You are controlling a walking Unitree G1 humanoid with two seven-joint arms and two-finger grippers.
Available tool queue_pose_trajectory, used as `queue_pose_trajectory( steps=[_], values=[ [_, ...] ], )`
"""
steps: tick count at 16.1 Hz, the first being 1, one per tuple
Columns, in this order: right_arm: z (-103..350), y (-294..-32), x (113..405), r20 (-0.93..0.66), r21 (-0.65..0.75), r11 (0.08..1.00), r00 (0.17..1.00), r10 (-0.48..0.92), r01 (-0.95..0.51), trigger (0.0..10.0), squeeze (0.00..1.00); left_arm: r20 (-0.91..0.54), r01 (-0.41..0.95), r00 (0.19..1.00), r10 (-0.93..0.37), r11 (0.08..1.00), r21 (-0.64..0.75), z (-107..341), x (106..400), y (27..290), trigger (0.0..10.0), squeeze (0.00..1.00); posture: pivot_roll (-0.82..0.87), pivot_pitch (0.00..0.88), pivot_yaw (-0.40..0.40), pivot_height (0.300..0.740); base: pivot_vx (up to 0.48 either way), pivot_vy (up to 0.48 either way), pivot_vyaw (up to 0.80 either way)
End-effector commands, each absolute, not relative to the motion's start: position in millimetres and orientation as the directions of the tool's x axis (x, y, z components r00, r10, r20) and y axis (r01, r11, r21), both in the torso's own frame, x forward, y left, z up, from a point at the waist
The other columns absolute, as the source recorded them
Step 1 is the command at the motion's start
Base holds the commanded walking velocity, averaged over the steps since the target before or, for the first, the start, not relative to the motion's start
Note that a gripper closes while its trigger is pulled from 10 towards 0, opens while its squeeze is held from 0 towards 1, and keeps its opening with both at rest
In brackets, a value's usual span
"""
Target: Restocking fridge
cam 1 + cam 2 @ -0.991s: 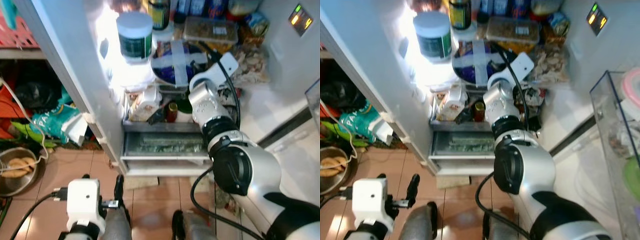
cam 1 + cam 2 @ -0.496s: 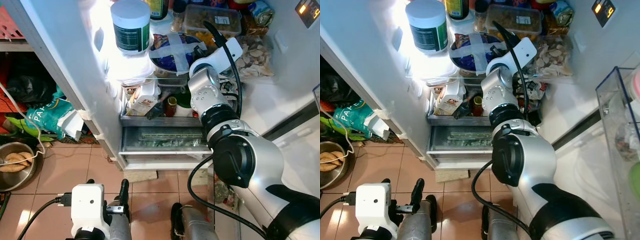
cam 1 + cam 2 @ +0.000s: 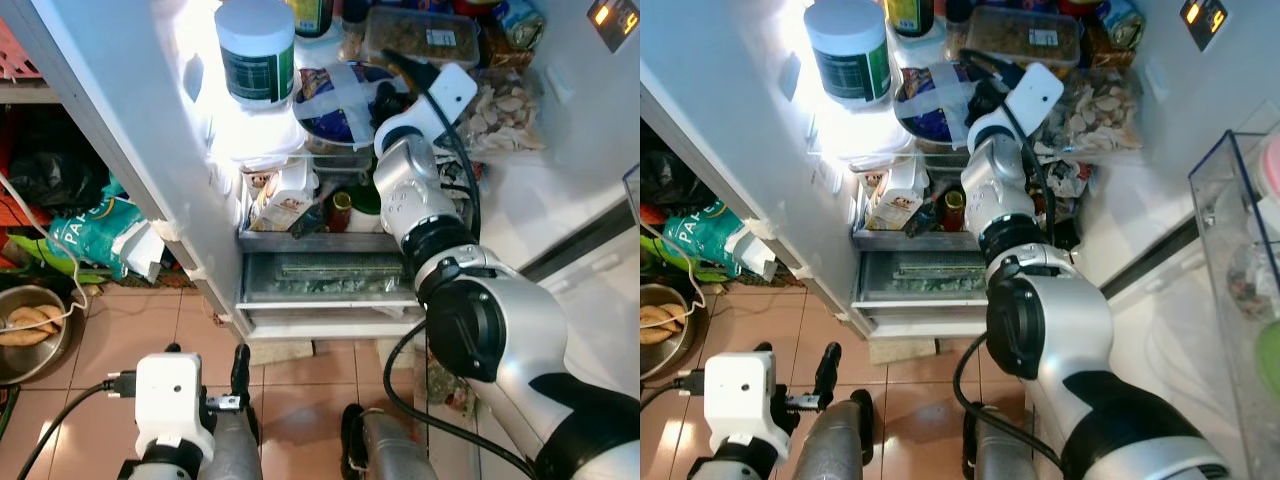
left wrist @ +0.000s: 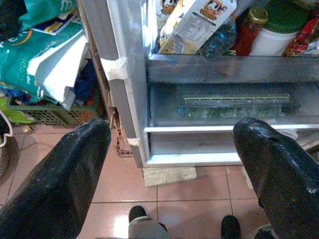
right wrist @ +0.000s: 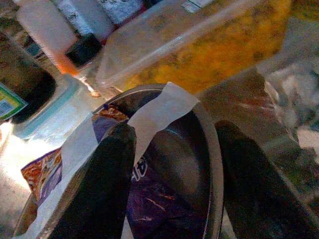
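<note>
Inside the open fridge (image 3: pixel 150 120), the right gripper (image 5: pixel 169 199) hovers with fingers spread over the taped steel bowl (image 3: pixel 335 95), while the left gripper (image 4: pixel 169 164) hangs open below the fridge's drawer (image 4: pixel 229 102).

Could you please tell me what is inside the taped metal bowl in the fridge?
Inside the round metal bowl, crossed by white tape strips, lies a purple printed packet. Anything beneath it is hidden.

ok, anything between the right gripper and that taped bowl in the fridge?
Nothing visible. The right gripper is open right over the taped bowl, fingers on either side of its rim and tape strip. The clear food container sits just behind, not in the path.
</note>
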State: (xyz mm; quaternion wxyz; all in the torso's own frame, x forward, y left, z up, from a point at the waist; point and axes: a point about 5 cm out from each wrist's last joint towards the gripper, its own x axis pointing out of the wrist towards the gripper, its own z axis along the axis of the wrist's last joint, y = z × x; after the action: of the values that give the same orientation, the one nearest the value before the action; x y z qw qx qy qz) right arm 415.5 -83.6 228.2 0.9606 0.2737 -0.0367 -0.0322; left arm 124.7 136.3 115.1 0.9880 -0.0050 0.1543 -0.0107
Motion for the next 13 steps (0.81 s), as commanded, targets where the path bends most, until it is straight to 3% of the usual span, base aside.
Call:
queue_pose_trajectory(
  steps=[1,4,13],
  values=[
    [232,-84,414,0.139,0.444,0.896,0.990,-0.036,-0.030,10.0,1.00,-0.332,0.026,0.943,-0.025,1.000,-0.002,109,125,139,10.0,0.00,0.28,0.226,-0.014,0.740,0.000,0.000,0.00],
    [226,-86,411,0.209,0.375,0.918,0.977,0.048,-0.125,10.0,1.00,-0.311,0.036,0.950,-0.030,0.999,0.015,108,137,144,10.0,0.00,0.28,0.188,-0.005,0.740,0.000,0.000,0.00],
    [222,-97,410,0.248,0.543,0.821,0.968,0.047,-0.179,10.0,1.00,-0.270,0.032,0.963,-0.019,0.999,0.041,107,160,155,10.0,0.00,0.29,0.114,-0.002,0.740,0.000,0.000,0.00]
  ],
)
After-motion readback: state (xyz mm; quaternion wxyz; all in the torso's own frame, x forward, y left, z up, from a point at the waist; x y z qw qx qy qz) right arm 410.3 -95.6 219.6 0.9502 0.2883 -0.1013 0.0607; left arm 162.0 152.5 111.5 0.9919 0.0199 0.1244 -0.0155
